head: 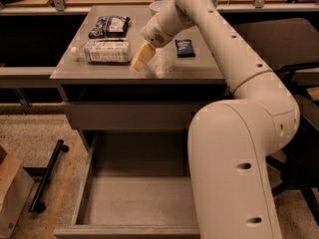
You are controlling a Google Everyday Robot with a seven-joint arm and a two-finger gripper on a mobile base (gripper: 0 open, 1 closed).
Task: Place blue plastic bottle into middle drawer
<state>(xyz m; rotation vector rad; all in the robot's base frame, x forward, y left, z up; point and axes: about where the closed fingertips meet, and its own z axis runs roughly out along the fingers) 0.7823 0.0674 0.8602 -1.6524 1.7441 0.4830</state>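
Observation:
The blue plastic bottle [105,51] lies on its side on the cabinet top [189,69], white cap pointing left. My gripper [140,59] hangs just above the top, right beside the bottle's right end, and holds nothing. The middle drawer [134,200] is pulled out below, with tall grey walls and a bare floor. My arm's large body hides the drawer's right part.
A dark blue-and-white snack bag [110,26] lies behind the bottle. A small dark flat packet [185,48] lies right of my gripper. A white bowl [158,6] stands at the back. A shut shallower drawer [124,114] sits under the top. A black bar [47,176] lies on the floor at left.

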